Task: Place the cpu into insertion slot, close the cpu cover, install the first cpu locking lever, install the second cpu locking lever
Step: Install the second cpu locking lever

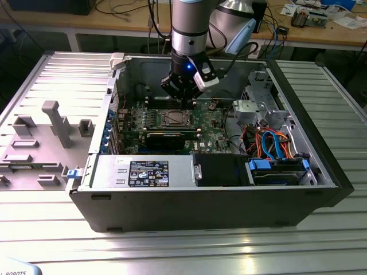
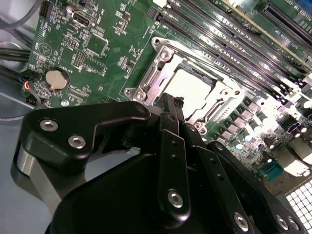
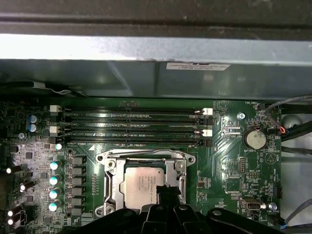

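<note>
Open computer case [image 1: 321, 172] on table [image 1: 172, 252]: cpu [image 3: 141, 181] seated in insertion slot [image 3: 105, 161], cpu cover [image 2: 161, 58] seemingly closed; claw [image 2: 171, 105] together, empty; levers unclear.

Note the matt silvery-grey metal top of the small square cpu [image 3: 141, 186] and the brighter, reflective silvery metal frame of the cpu cover [image 3: 111, 183]. The black end effector [image 2: 171, 105] has smooth, semi-gloss links. The ribbed metal desk [image 1: 183, 249] looks brushed.

bright overhead glare on the cpu [image 2: 190, 87], soft shadows inside case
</note>
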`<state>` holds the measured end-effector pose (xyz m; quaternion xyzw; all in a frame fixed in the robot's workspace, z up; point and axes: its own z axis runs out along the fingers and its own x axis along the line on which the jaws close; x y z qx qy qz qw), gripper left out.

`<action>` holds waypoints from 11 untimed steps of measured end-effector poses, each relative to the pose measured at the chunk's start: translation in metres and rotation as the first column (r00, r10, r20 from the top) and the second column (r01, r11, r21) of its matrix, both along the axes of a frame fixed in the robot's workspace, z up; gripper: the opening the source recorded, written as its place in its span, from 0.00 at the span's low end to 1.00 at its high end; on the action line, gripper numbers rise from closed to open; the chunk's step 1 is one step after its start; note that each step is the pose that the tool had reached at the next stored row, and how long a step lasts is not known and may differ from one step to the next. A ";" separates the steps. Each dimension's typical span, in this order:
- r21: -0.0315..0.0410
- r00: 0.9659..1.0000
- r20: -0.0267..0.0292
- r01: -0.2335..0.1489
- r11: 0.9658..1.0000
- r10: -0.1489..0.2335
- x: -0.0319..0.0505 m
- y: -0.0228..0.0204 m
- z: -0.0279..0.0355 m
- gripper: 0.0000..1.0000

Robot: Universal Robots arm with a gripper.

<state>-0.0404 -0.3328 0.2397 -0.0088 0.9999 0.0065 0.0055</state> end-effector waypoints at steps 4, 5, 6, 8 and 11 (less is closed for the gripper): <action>0.000 1.000 0.000 0.000 1.000 0.000 -0.0001 -0.0026 0.0000 0.11; 0.000 1.000 0.000 0.000 1.000 0.000 -0.0002 -0.0037 -0.0001 0.11; 0.000 1.000 0.000 0.000 1.000 0.000 -0.0002 -0.0047 -0.0001 0.11; 0.000 1.000 0.000 0.000 1.000 0.000 -0.0003 -0.0076 -0.0001 0.11; 0.000 1.000 0.000 0.000 1.000 0.000 -0.0003 -0.0125 -0.0001 0.11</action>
